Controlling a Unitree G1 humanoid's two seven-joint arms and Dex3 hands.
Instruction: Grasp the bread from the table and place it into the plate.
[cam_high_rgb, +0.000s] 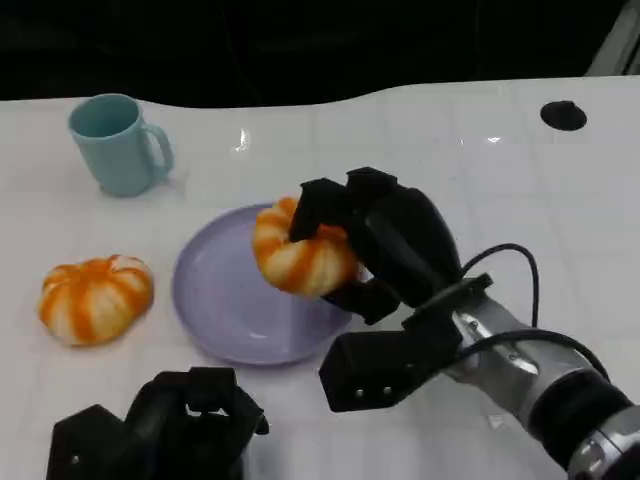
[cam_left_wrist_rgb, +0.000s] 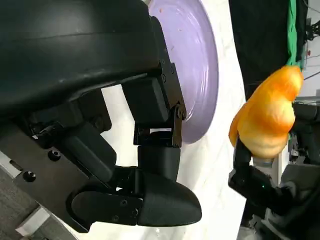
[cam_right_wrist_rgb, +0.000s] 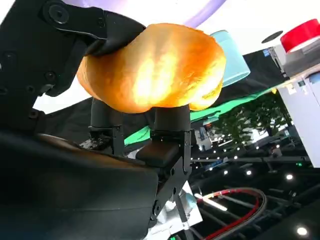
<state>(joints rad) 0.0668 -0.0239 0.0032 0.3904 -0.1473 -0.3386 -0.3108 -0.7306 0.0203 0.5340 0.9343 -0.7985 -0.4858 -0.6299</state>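
My right hand grips an orange-and-white striped bread roll and holds it over the right part of the lilac plate. The right wrist view has the roll clamped between black fingers, with the plate's rim beyond it. A second striped roll lies on the table left of the plate. My left hand hovers over the table's front edge with its fingers curled in and nothing in them. From the left wrist view I see the plate and the held roll.
A light blue mug stands at the back left of the white table. A small black round disc lies at the back right. A black cable loops over my right forearm.
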